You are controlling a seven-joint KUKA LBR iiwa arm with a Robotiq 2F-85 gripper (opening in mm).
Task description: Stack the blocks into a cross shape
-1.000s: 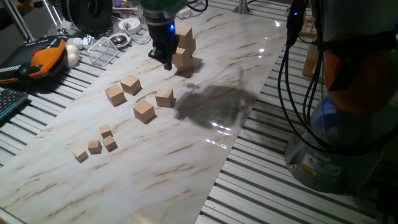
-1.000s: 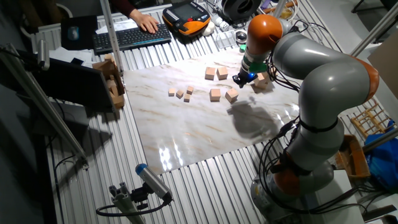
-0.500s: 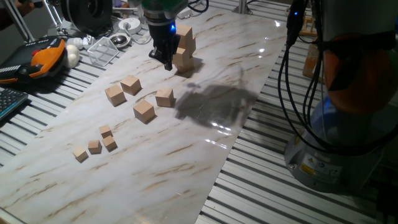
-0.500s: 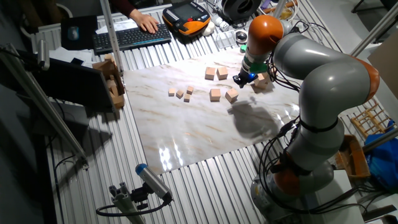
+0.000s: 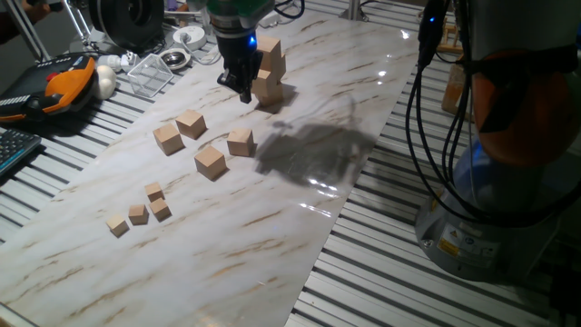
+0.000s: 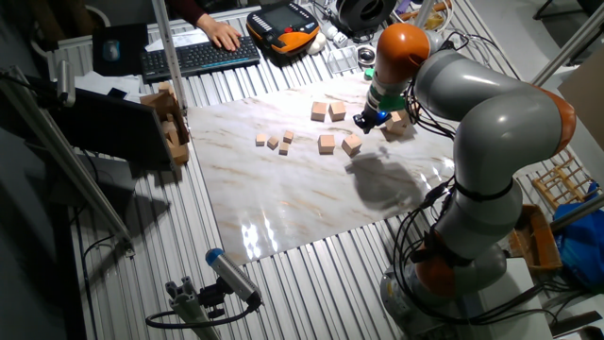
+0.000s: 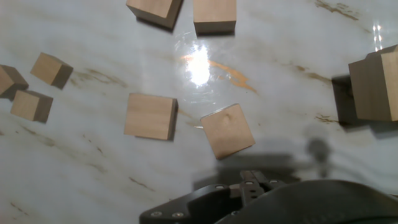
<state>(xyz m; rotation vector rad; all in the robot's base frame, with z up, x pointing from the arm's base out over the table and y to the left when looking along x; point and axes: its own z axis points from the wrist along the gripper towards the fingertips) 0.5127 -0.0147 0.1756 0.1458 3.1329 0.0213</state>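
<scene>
The gripper (image 5: 243, 89) hovers just at nine o'clock of the stacked blocks (image 5: 270, 74); its fingers are closed. Four loose blocks (image 5: 211, 162) lie at seven o'clock

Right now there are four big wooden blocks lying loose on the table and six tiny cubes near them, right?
Not quite. The four big loose blocks are right, but there are four tiny cubes, not six. One fixed view shows them clustered on the marble tabletop, past the big blocks and away from the stack.
</scene>
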